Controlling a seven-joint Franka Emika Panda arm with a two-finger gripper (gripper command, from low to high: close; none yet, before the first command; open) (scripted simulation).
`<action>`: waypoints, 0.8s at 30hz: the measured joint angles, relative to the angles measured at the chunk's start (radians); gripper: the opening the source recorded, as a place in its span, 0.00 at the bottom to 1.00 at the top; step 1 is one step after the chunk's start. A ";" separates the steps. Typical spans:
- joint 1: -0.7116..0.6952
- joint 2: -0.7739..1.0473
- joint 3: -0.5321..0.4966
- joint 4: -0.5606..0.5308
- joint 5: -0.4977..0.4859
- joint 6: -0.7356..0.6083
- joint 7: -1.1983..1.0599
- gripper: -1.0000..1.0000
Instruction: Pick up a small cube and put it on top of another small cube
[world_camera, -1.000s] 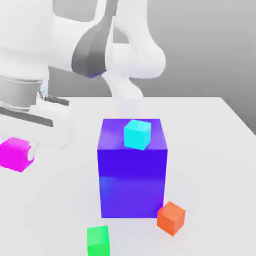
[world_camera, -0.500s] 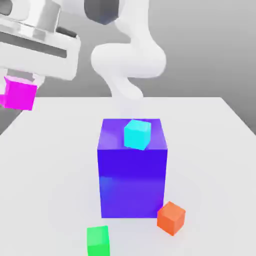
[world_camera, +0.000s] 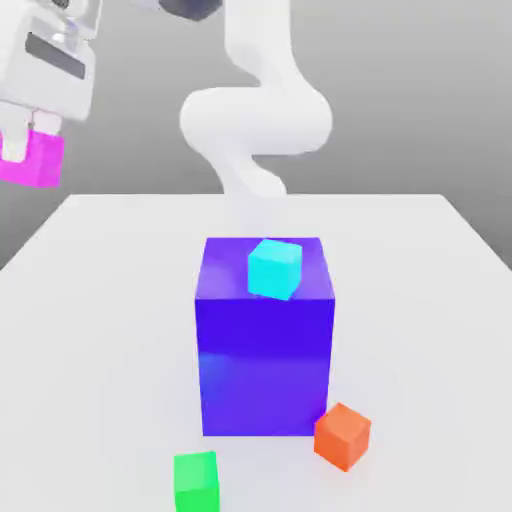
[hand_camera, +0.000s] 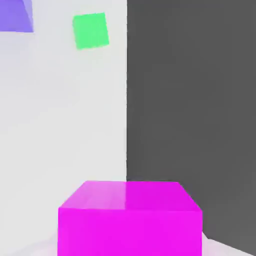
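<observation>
Exterior view shows the white two-finger gripper (world_camera: 30, 150) high at that view's upper left, clenched on the small plain magenta cube (world_camera: 36, 160), which hangs in the air well above and off the white table (world_camera: 420, 290). One pale finger (world_camera: 14, 146) covers the cube's near side; the other is hidden behind it. The cube has equal sides, so no long axis can be named; it seems to sit nearly square in the grip, faces level, though the view is too poor to be sure. In the hand view the same magenta cube (hand_camera: 130, 220) lies close to the lens, one flat face turned toward the camera.

Measured from the large blue-purple block (world_camera: 265, 340) at mid-table, the held cube is far up and toward the exterior view's left. A small cyan cube (world_camera: 275, 268) rests on the block's top. A small orange cube (world_camera: 343, 436) touches or nearly touches the block's lower corner. A small green cube (world_camera: 196, 482) lies near the block's front. No writing shows on anything.
</observation>
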 joint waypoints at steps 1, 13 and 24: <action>0.016 0.006 -0.018 -0.001 0.002 0.005 -0.057 0.00; 0.257 0.179 -0.237 -0.015 0.090 0.104 -0.757 0.00; 0.463 0.519 -0.261 -0.017 0.411 0.226 -1.517 0.00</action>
